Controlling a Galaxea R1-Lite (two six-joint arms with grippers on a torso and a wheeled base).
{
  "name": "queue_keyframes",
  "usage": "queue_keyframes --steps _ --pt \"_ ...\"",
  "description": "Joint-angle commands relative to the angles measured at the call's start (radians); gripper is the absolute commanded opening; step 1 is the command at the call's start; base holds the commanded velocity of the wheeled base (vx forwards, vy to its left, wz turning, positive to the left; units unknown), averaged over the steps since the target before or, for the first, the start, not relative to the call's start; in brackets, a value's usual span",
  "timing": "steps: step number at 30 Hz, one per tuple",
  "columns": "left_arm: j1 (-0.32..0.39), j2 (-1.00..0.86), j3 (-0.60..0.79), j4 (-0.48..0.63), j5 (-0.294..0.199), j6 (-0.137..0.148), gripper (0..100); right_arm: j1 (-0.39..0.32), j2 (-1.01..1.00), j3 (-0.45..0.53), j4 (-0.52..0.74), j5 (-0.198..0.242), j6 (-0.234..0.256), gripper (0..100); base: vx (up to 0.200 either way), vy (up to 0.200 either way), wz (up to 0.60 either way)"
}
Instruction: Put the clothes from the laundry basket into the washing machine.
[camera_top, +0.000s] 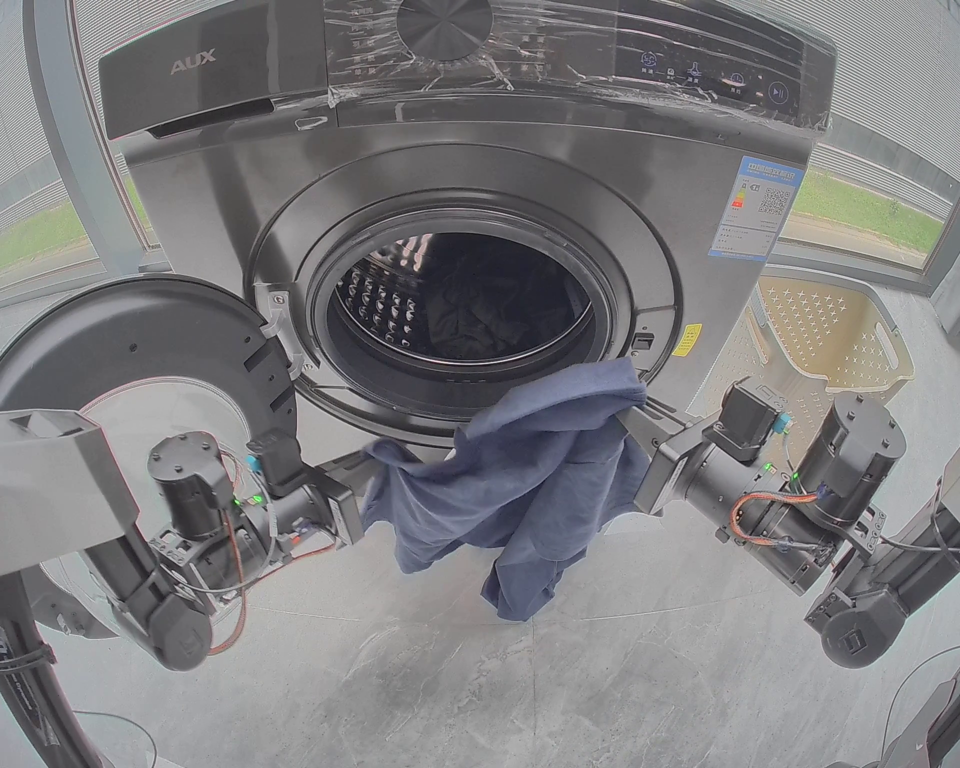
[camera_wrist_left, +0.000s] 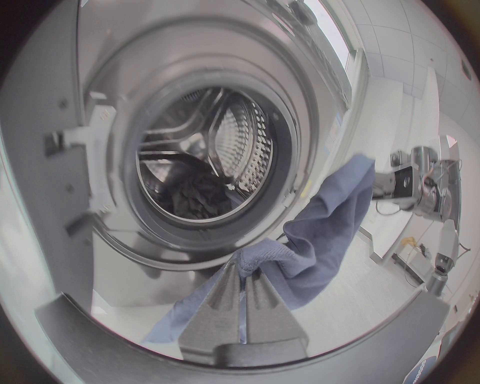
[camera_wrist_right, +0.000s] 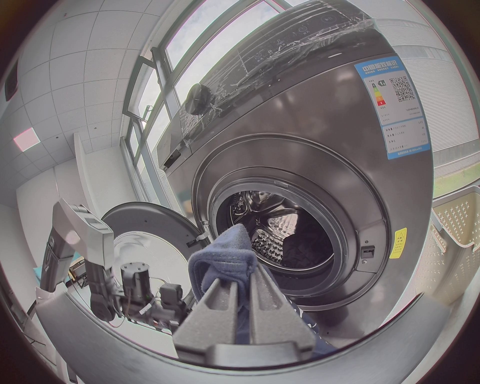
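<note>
Garment (camera_top: 520, 480), blue, hangs mid-frame below drum mouth (camera_top: 460, 300), long axis stretched btwn left pincer (camera_top: 372, 468) and right pincer (camera_top: 632, 412), both clamped on it; right end sits nearer the mouth.

Black arms (camera_top: 735, 480) carry cylindrical motor housings (camera_top: 862, 440), orange cables (camera_top: 765, 500), seemingly green lights (camera_top: 768, 467) and grey wedge-shaped jaws.

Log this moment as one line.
left tool shut on garment | right tool shut on garment | garment hangs before open washer | dark clothes in drum
</note>
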Motion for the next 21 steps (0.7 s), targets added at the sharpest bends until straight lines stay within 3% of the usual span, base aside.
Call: queue_keyframes --steps 1,13,21 --pt "0.095 -0.163 0.049 0.001 -0.003 -0.009 0 -0.059 -0.002 0.048 -0.009 0.002 0.000 0 0.000 0.000 0.00" --pt "0.095 -0.256 -0.001 0.001 -0.001 -0.013 0 -0.079 -0.010 0.086 -0.038 0.017 -0.002 0 0.000 0.000 0.00" --pt "0.043 -0.302 0.002 0.001 0.000 -0.013 0 -0.072 -0.017 0.102 -0.060 0.050 -0.003 0 0.000 0.000 0.00"
